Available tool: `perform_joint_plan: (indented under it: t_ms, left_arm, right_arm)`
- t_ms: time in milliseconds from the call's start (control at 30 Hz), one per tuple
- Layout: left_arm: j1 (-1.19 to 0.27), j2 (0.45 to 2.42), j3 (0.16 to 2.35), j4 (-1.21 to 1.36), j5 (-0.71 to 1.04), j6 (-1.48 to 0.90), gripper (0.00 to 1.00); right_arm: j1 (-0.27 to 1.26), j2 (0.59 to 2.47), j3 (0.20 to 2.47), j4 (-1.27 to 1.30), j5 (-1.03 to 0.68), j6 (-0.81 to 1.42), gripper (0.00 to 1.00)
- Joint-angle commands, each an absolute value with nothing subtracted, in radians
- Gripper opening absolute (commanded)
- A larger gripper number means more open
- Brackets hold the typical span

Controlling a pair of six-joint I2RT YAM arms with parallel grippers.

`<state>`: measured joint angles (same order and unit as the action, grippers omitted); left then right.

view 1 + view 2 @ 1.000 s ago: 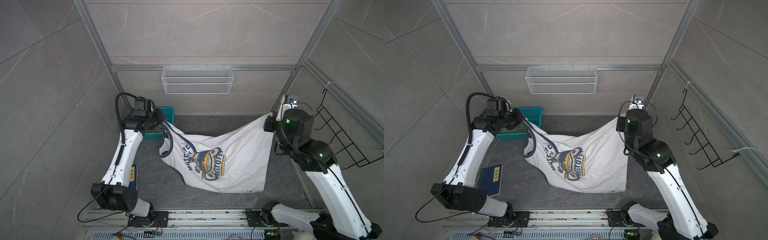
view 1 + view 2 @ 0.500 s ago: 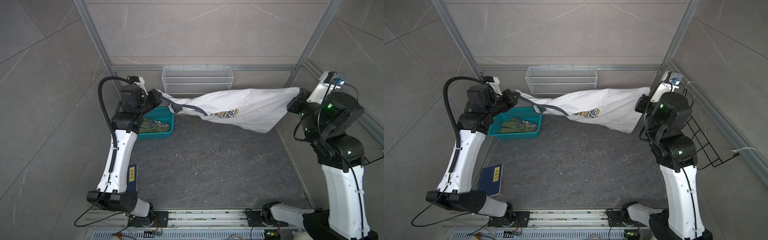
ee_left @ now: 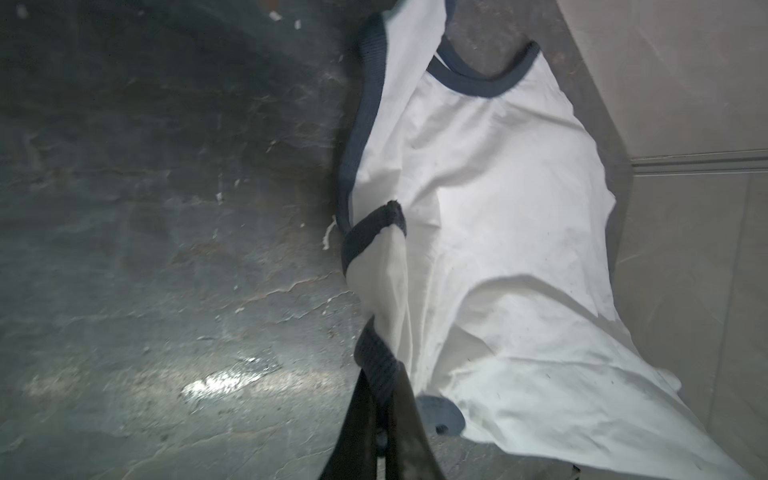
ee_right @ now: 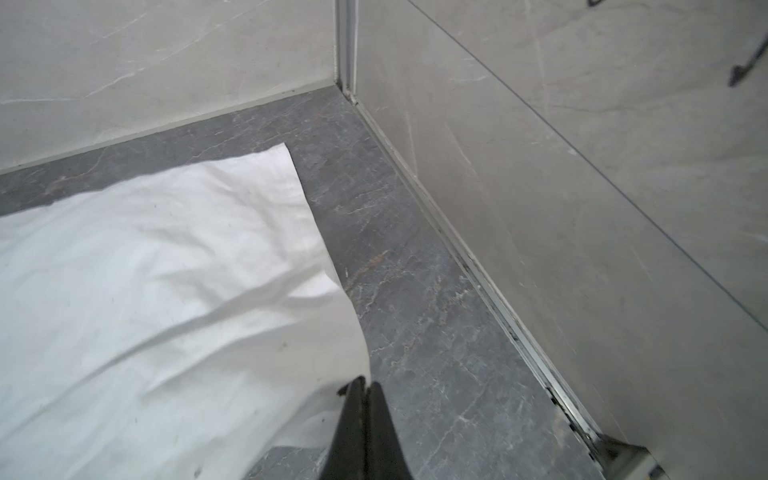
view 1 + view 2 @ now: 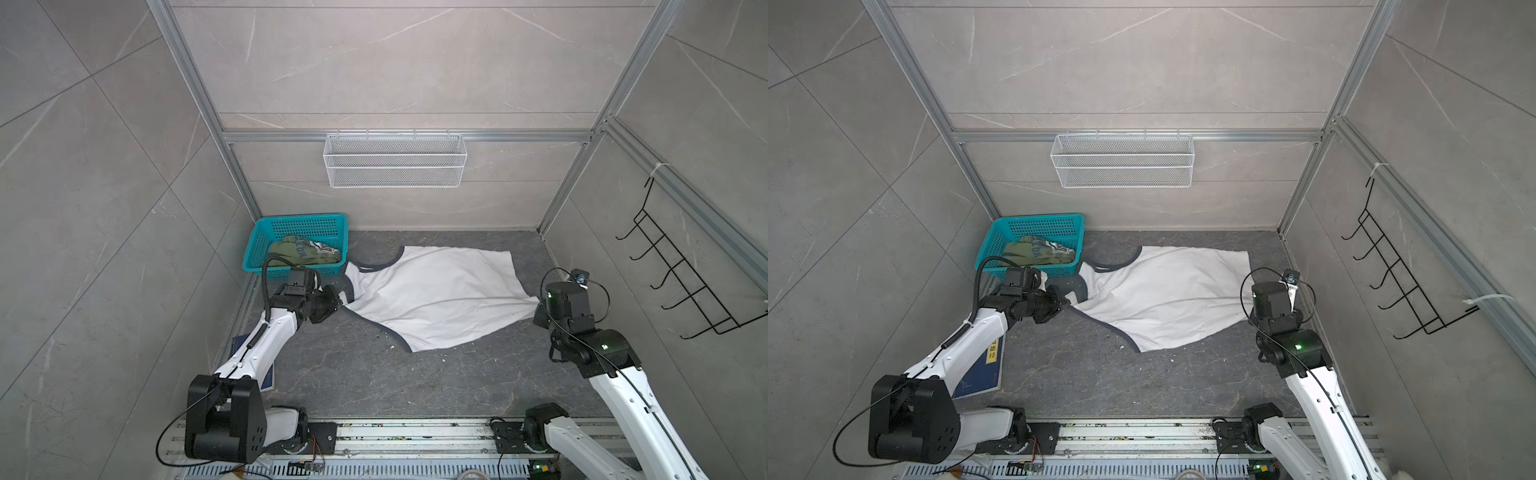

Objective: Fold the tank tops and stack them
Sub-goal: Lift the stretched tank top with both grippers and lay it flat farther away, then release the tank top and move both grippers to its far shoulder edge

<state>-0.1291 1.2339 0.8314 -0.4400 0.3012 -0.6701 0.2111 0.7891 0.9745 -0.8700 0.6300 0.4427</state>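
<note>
Now | white top (image 5: pixel 440 295) spread out | olive top (image 5: pixel 291 252): lettering unreadable

The white tank top (image 5: pixel 436 299) is white with navy trim and a print on the side now face down. The olive tank top (image 5: pixel 286 254) is olive green with pale lettering. The basket (image 5: pixel 254 249) is turquoise, with a grid pattern. The floor (image 5: pixel 374 374) is dark grey with light veins. The book (image 5: pixel 978 374) is dark blue with 1 yellow label.

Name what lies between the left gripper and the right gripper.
The white tank top stretches between them: the left gripper holds its strap end, the right gripper its hem corner. Both top views show it.
</note>
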Motion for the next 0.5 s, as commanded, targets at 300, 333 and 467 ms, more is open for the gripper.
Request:
perform_joint_plan:
  t_ms: [300, 333, 467]
  left_arm:
    - [-0.126, 0.820, 0.556, -0.593, 0.152, -0.781, 0.21]
    - [-0.126, 0.794, 0.546, -0.610, 0.144, -0.787, 0.23]
    - [-0.126, 0.697, 0.565, -0.697, 0.033, -0.797, 0.47]
  right_arm:
    - [0.201, 0.698, 0.889, -1.101, 0.667, 0.786, 0.00]
    - [0.200, 0.680, 0.892, -1.121, 0.668, 0.799, 0.00]
    - [0.200, 0.594, 0.903, -1.169, 0.615, 0.865, 0.55]
